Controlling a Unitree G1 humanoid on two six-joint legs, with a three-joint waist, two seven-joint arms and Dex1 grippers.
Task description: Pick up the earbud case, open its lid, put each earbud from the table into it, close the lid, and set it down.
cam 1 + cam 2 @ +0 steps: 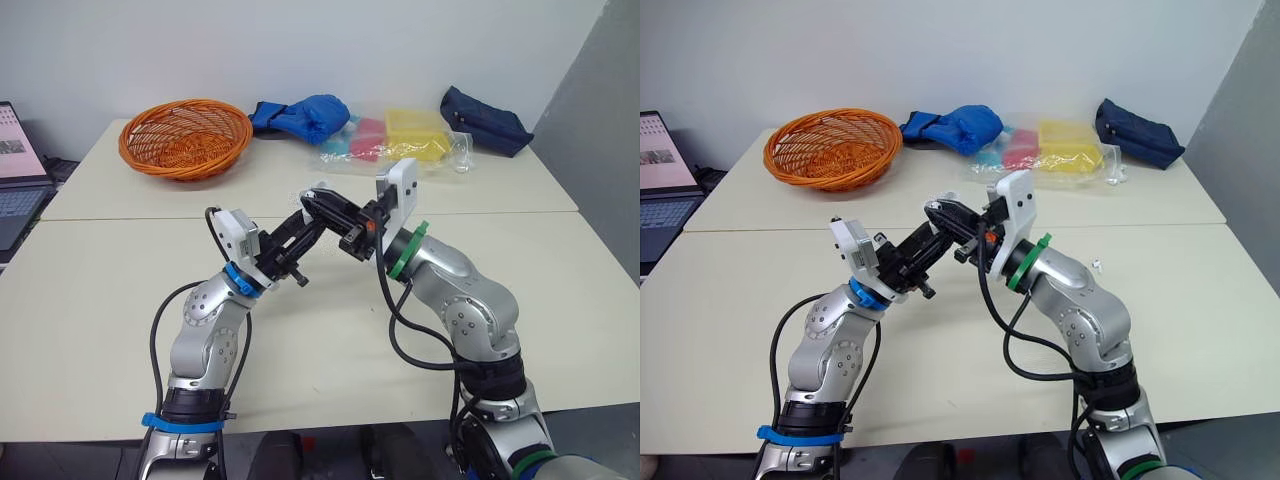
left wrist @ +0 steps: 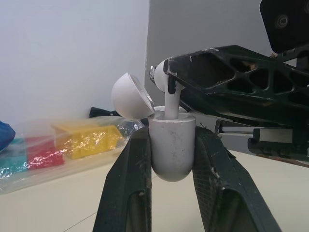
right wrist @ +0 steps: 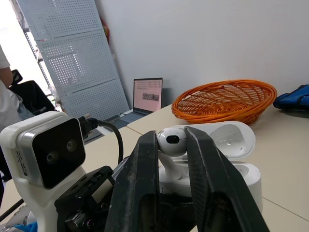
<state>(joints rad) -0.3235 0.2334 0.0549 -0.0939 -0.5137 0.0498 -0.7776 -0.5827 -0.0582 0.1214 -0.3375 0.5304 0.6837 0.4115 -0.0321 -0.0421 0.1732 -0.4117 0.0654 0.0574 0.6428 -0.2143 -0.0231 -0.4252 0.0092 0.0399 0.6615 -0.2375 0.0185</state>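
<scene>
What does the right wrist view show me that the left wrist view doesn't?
From the right wrist: the orange basket, the laptop, a perforated panel, and the right gripper pinching the earbud by its head. From the left wrist: the bag of coloured packs and the left gripper clamping the earbud case by its sides. Shared: the case's lid open, the earbud's stem reaching into the case body.

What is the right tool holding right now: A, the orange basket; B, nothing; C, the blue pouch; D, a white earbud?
D: the right tool is pinched on a white earbud whose stem enters the open earbud case gripped by the left tool.
</scene>
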